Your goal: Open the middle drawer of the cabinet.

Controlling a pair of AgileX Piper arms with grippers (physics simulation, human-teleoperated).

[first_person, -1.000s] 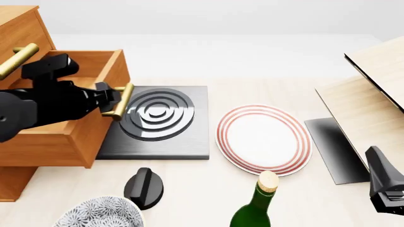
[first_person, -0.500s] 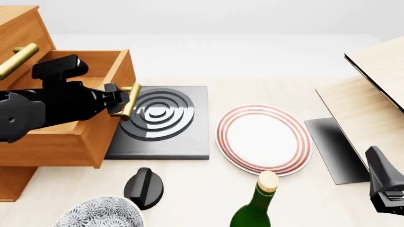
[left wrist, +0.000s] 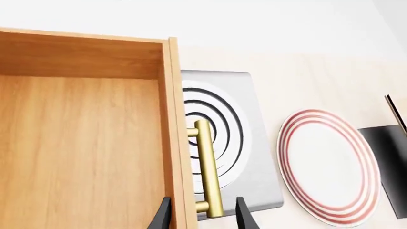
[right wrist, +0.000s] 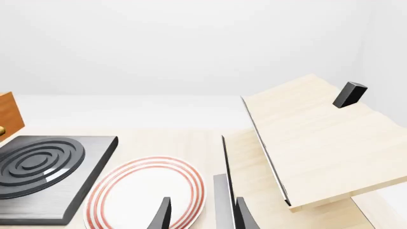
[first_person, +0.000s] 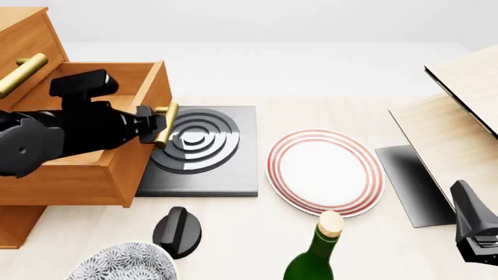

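- Three stacked drawers make up the tall orange-brown wooden cabinet (first_person: 23,35), which stands at about nine o'clock on the pale counter (first_person: 257,227) in the front view.
- Its middle drawer (first_person: 93,169), an orange-brown wooden box, juts well out toward three o'clock, its front now overhanging the edge of the dark square stove plate with silver rings (first_person: 198,146); over the last second that front has crept further across the plate.
- At about three o'clock a pale light-wood box (first_person: 459,116) sits apart from the work.
- Round white plate with red rim rings (first_person: 325,169) lies just beside the stove plate, untouched.
- Left tool (first_person: 160,125) is open, not gripping the drawer's brass bar handle (left wrist: 207,167), with one finger inside the drawer behind its front; the wrist view shows a black finger on each side of the bar.
- Right tool (right wrist: 200,214) hangs at about five o'clock, released, its fingers apart around nothing.
- Judging by how much bare drawer floor shows, the pull looks nearly finished; what likely remains is lifting the open fingers clear of the drawer front and backing the arm away.
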